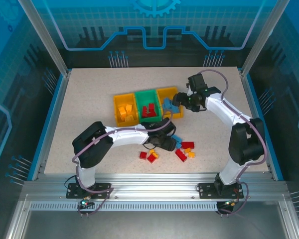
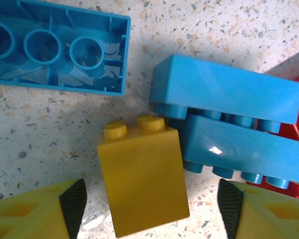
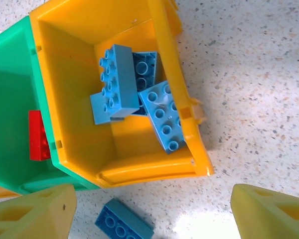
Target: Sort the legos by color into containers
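**Left wrist view: a skewed yellow brick, with blue neighbours crowding the grasp**

On the speckled surface (image 1: 84,99) three open plastic containers stand in a touching row. The left yellow-orange bin (image 1: 115,107) holds orange-yellow pieces, the green bin (image 1: 138,99) holds red ones, and the right yellow-orange bin (image 3: 70,74) holds blue bricks (image 3: 134,94). The other legos lie loose on the surface in front of the bins.

My right end effector (image 3: 152,214) hangs wide open and empty over the right bin's near corner. A small blue brick (image 3: 123,226) lies on the surface just outside that wall. If I go down for it carelessly, I judge a finger could shove the bin.

My left end effector (image 2: 152,206) is open. Its black pads (image 2: 72,204) stand either side of a small yellow plastic brick (image 2: 142,179) without touching it. That brick lies slightly turned against the line of my jaws, so I expect a squeeze to twist it or squirt it out. A long light-blue brick (image 2: 244,149) sits against its right side. My right pad could catch that brick and drag a blue piece along toward the wrong bin.
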Controlling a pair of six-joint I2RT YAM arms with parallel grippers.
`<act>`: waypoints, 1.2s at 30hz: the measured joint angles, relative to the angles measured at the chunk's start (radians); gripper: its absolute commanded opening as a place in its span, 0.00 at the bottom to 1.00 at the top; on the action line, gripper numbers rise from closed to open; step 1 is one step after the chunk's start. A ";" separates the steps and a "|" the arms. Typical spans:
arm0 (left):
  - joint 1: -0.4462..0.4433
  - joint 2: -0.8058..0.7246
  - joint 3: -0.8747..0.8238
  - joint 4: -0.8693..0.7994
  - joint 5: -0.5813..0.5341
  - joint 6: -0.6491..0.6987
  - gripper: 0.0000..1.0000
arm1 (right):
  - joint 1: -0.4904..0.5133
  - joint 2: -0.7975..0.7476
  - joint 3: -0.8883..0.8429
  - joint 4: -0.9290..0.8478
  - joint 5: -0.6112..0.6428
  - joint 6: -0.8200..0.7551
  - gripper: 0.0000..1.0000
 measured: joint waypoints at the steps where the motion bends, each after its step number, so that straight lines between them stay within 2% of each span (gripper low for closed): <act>1: 0.000 0.004 0.002 -0.001 -0.004 0.000 0.66 | -0.005 -0.012 -0.008 0.000 0.000 0.000 0.83; 11: 0.000 0.016 0.012 -0.022 -0.049 -0.003 0.39 | -0.064 -0.095 -0.080 0.001 0.013 -0.013 0.83; 19: 0.000 -0.016 0.004 -0.047 -0.080 -0.002 0.37 | -0.060 -0.162 -0.196 0.005 0.024 -0.091 0.82; 26: 0.008 -0.183 -0.016 -0.098 -0.138 -0.005 0.39 | -0.014 -0.225 -0.308 0.026 -0.003 -0.216 0.80; 30: 0.065 -0.270 -0.016 -0.116 -0.156 0.000 0.39 | 0.048 -0.225 -0.334 0.038 -0.029 -0.277 0.80; 36: 0.255 -0.328 -0.016 -0.136 -0.164 0.024 0.40 | 0.170 -0.192 -0.334 0.071 -0.031 -0.357 0.82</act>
